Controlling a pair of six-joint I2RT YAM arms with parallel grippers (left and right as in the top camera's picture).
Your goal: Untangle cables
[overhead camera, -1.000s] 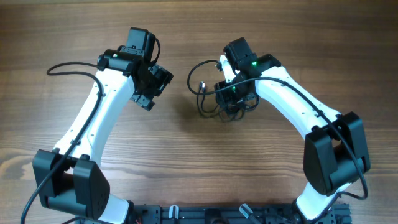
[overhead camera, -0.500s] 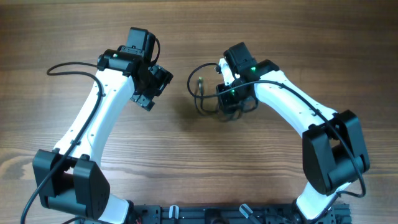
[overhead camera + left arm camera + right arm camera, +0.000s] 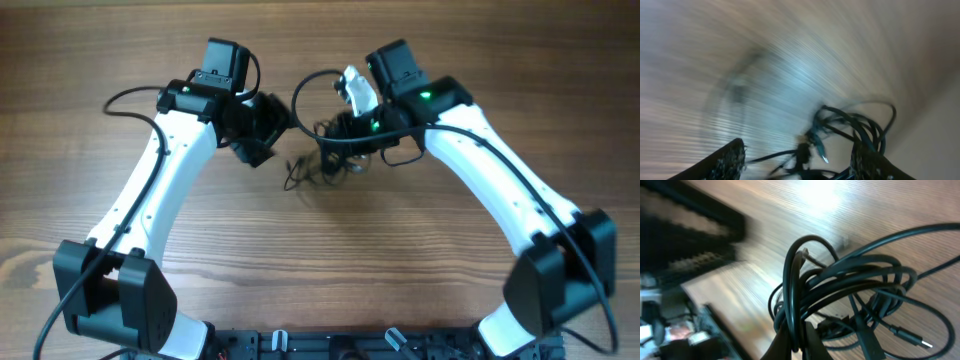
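Note:
The cables (image 3: 318,168) are thin black cords bunched in a tangle at the table's middle, with one loop arching up toward the back. My right gripper (image 3: 347,128) is shut on strands of the bunch. In the right wrist view its fingers (image 3: 812,345) pinch a few cords, and the rest of the cables (image 3: 855,280) hang in loops above the wood, a small plug end at the lower right. My left gripper (image 3: 270,128) stands open just left of the tangle. In the blurred left wrist view, cables (image 3: 845,127) lie between and beyond its fingertips (image 3: 727,160).
The table (image 3: 450,290) is bare brown wood. A thick black arm cable (image 3: 125,98) loops out from the left arm at the back left. The left arm's dark gripper (image 3: 690,235) shows blurred at the upper left of the right wrist view.
My right gripper has shut on the cables and pulled them back and to the left. The left gripper has swung right, up to the tangle.

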